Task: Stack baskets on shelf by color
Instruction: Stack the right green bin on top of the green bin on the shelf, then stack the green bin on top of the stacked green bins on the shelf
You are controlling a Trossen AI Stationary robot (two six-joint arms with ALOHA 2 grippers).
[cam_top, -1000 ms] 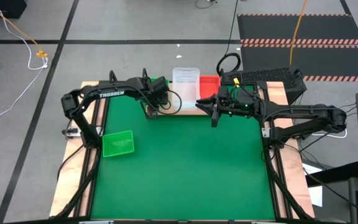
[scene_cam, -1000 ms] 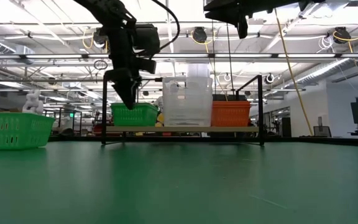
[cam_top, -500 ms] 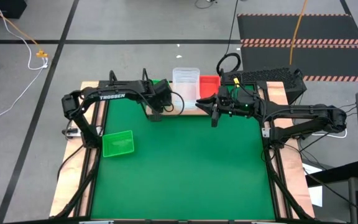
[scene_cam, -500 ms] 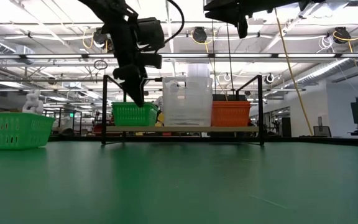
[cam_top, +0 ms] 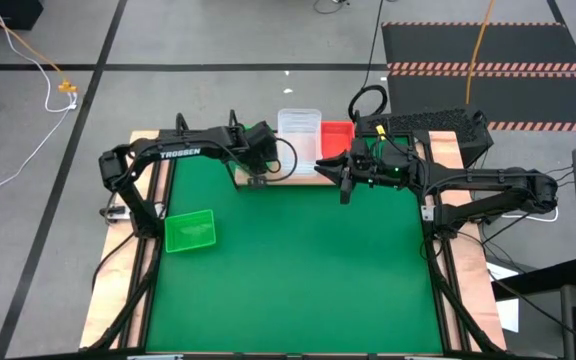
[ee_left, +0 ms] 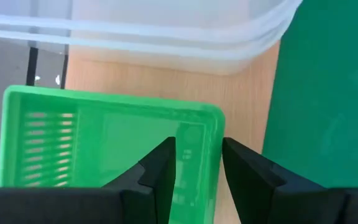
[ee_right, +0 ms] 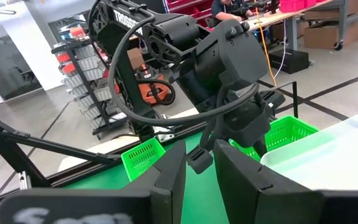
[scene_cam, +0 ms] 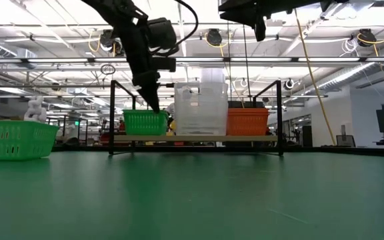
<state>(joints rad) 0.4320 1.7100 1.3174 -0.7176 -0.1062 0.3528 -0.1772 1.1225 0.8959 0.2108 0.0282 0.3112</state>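
- The left gripper is reaching over the left end of the light wooden shelf board on its black wire frame, and its jaws are straddling the near wall of a green slotted plastic basket sitting on that board.
- In the left wrist view one dark finger is sitting inside the basket and the other is sitting outside its rim, so the jaws are parted around the wall; whether they are pressing on it cannot be told.
- Just beside those jaws, toward the shelf's middle, a stack of clear see-through plastic baskets is standing on the board, rising higher than its neighbours.
- Beyond the clear stack, at the shelf's right end, a red-orange plastic basket is resting on the board, touching the clear stack.
- The right gripper is hanging above the bench in front of the red end of the shelf, well clear of the baskets; its jaws are standing slightly apart with nothing between them.
- A second green slotted plastic basket is lying on the green mat covering the bench, well apart from both sets of jaws, near the left arm's base.
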